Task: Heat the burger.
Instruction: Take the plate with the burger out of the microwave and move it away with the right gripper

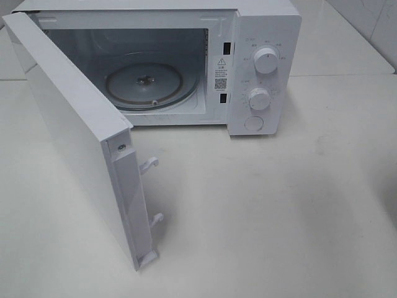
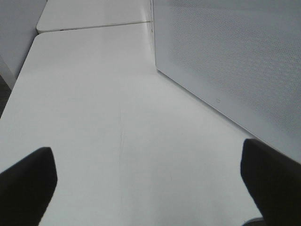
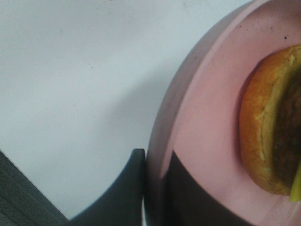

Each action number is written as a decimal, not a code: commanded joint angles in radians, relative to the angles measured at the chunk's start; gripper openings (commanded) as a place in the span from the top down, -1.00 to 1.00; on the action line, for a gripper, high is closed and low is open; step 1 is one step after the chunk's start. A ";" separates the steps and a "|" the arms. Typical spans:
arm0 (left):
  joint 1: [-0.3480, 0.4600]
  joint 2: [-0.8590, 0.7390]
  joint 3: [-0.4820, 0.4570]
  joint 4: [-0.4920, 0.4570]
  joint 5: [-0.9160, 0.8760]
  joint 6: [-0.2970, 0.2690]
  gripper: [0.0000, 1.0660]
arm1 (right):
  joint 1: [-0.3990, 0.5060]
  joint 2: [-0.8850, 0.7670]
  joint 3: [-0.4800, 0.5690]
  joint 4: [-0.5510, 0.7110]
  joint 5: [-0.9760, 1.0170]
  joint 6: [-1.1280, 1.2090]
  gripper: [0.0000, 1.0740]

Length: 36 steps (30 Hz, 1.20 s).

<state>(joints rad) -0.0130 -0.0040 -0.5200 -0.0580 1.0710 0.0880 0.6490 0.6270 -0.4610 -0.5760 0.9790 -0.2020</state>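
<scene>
The burger [image 3: 275, 127] sits on a pink plate [image 3: 207, 127], seen only from my right wrist: the golden-brown bun edge, a dark patty band and a sliver of yellow at the frame's border. It lies well in from the plate's rim, with bare pink between it and the edge. My right pincer [image 3: 155, 188] is clamped on that rim, one dark finger [image 3: 124, 188] outside the plate and the other over its inner face, the rim pinched between them. Past the plate there is white desk [image 3: 70, 70] and a strip of dark grey at the corner of that view. Neither plate nor burger appears in the high view, so I cannot place them relative to the microwave.

My left pincer [image 2: 150, 188] stands wide apart and holds nothing; its two dark fingertips [image 2: 28, 181] show at the two sides of the wrist view, over bare desk [image 2: 94, 117]. Just beside it runs the microwave door's [image 2: 230, 66] dotted white panel.

From above, the microwave [image 1: 263, 37] stands at the back of the desk [image 1: 279, 211] with its door [image 1: 74, 136] swung fully out to the left. Inside, the glass turntable [image 1: 144, 87] is bare. Two white knobs [image 1: 267, 60] and a round button [image 1: 254, 123] sit on the panel to the right of the cavity. Two latch hooks [image 1: 151, 164] stick out from the door's free edge.
</scene>
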 commanded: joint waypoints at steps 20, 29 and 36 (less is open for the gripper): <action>0.004 -0.018 0.003 0.001 -0.003 -0.001 -0.88 | -0.006 0.327 -0.010 -0.221 0.033 0.599 1.00; 0.004 -0.018 0.003 0.001 -0.003 -0.001 -0.88 | -0.006 0.463 -0.010 -0.263 0.033 0.835 0.99; 0.004 -0.018 0.003 0.001 -0.003 -0.001 -0.88 | -0.006 0.545 -0.010 -0.273 0.029 0.973 0.99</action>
<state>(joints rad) -0.0130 -0.0040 -0.5200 -0.0580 1.0710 0.0880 0.6490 1.1560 -0.4610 -0.7810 0.9800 0.7380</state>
